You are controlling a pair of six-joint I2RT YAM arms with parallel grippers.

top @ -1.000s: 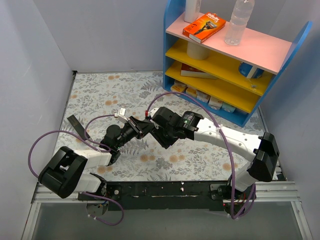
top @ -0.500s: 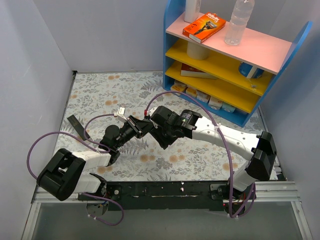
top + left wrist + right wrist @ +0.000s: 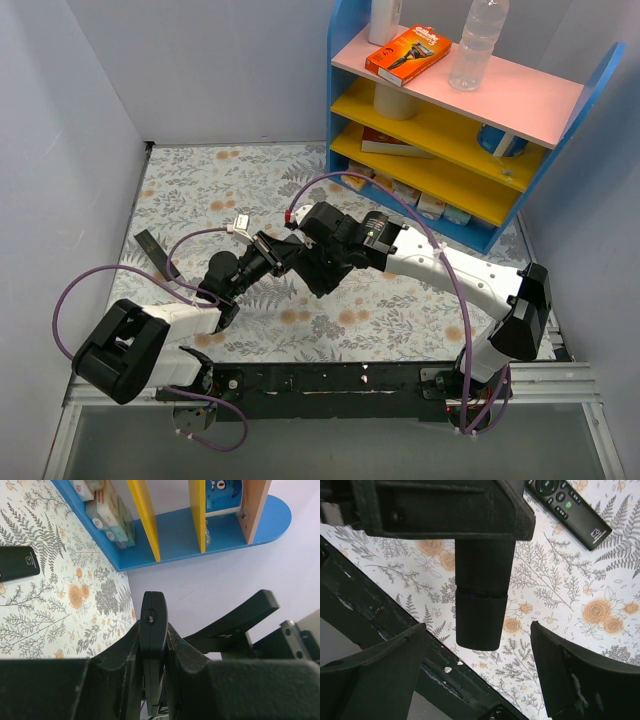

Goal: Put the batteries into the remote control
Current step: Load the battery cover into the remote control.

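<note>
The left gripper (image 3: 152,656) was clenched on the remote control (image 3: 152,614), its two fingers (image 3: 131,652) pressed against the remote's flat faces. In the left wrist view the remote appeared edge-on, projecting forward from between the jaws, raised clear of the worktop (image 3: 560,582). In the right wrist view the same remote hung down from the left gripper's jaws, its free end pointing between the fingers of the right gripper (image 3: 477,627). The right gripper was released: its jaws stood wide apart, one on each side of the remote's free end, with neither touching it. A thin seam crossed the remote partway along its length. On the floral worktop beneath, a second black remote with rows of light buttons (image 3: 567,507) lay flat, well apart from the held one. In the top view a thin black strip (image 3: 155,252) lay near the left arm, and a blue shelf unit (image 3: 345,90) stood at the far right of the worktop.
</note>
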